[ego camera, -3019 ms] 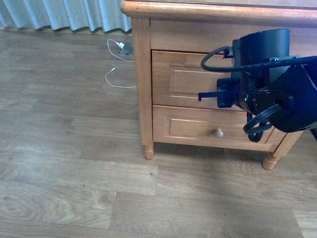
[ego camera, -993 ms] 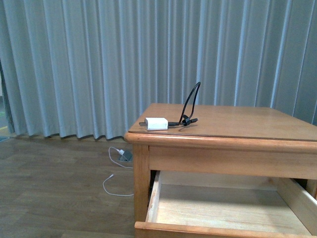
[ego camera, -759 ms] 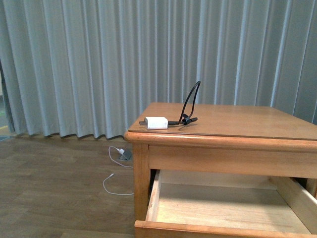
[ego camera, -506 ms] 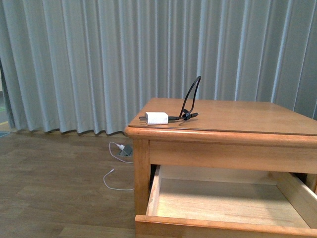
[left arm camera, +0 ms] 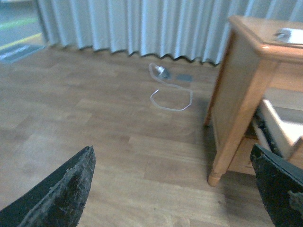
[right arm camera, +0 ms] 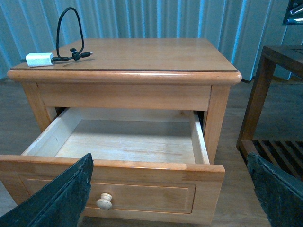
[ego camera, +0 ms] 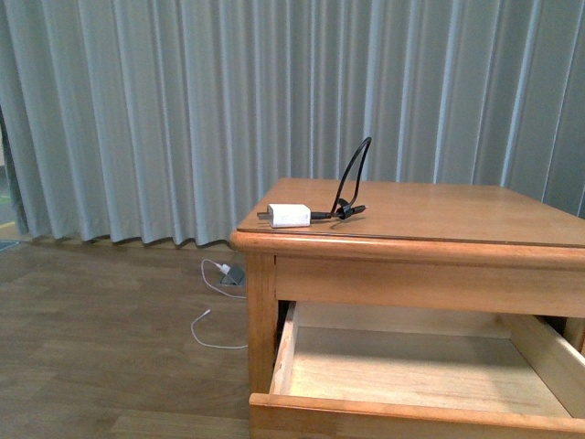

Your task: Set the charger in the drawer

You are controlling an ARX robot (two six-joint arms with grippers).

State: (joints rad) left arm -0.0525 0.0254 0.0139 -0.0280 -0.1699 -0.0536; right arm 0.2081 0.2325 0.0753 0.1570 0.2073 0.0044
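The drawer (ego camera: pixel 411 377), shut a few seconds ago, now stands pulled well out.

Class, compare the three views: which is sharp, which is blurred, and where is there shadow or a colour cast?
Front view: sharp, evenly lit, the nightstand top shading the back of the open drawer. Left wrist view: soft throughout, the charger a pale smear. Right wrist view: crisp, with a blue cast on the curtain.
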